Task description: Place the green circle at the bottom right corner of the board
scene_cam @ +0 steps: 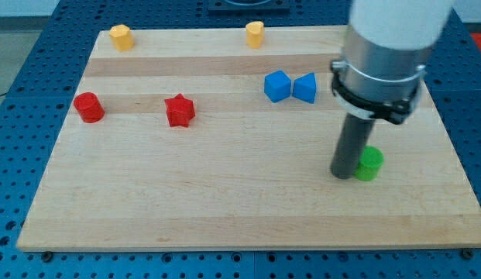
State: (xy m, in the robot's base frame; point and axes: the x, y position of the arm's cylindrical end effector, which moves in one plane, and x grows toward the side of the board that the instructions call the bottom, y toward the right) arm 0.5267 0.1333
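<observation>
The green circle (371,163) stands on the wooden board (225,209) at the view's right, a little below the middle. My tip (345,174) rests on the board right against the green circle's left side. The rod rises from there into the grey and white arm at the view's top right.
Two blue blocks, a cube-like one (277,86) and a wedge-like one (305,87), sit side by side above the tip. A red star (179,110) and a red cylinder (89,107) lie at the left. Two yellow blocks, one further left (121,36) and one near the middle (255,34), sit at the top edge.
</observation>
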